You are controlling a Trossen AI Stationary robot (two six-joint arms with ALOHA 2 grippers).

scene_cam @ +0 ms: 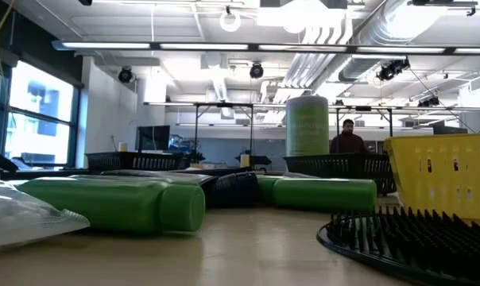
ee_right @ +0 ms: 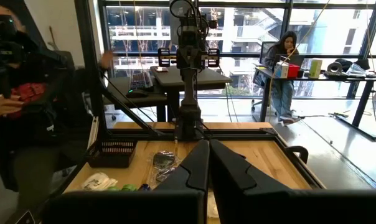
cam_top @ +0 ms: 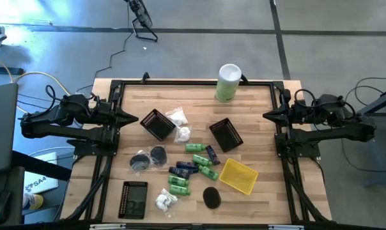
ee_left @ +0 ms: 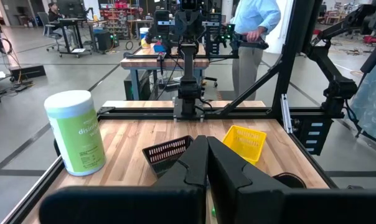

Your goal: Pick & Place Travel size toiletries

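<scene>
The travel size toiletries lie loose on the wooden table's middle: green bottles (cam_top: 194,147) (scene_cam: 113,202), navy tubes (cam_top: 183,169), flat black discs (cam_top: 140,161) and white packets (cam_top: 177,117) (ee_right: 99,182). My left gripper (cam_top: 134,119) (ee_left: 207,142) hangs shut above the table's left edge and points level toward the middle. My right gripper (cam_top: 267,115) (ee_right: 209,144) hangs shut above the right edge, facing it. Neither gripper is near any item.
Two black baskets (cam_top: 158,123) (cam_top: 226,135) stand angled at mid-table, a flat black one (cam_top: 133,199) near the front left, and a yellow basket (cam_top: 238,176) at front right. A tall white-and-green canister (cam_top: 228,82) stands at the far edge. People stand beyond the table (ee_left: 253,37) (ee_right: 20,93).
</scene>
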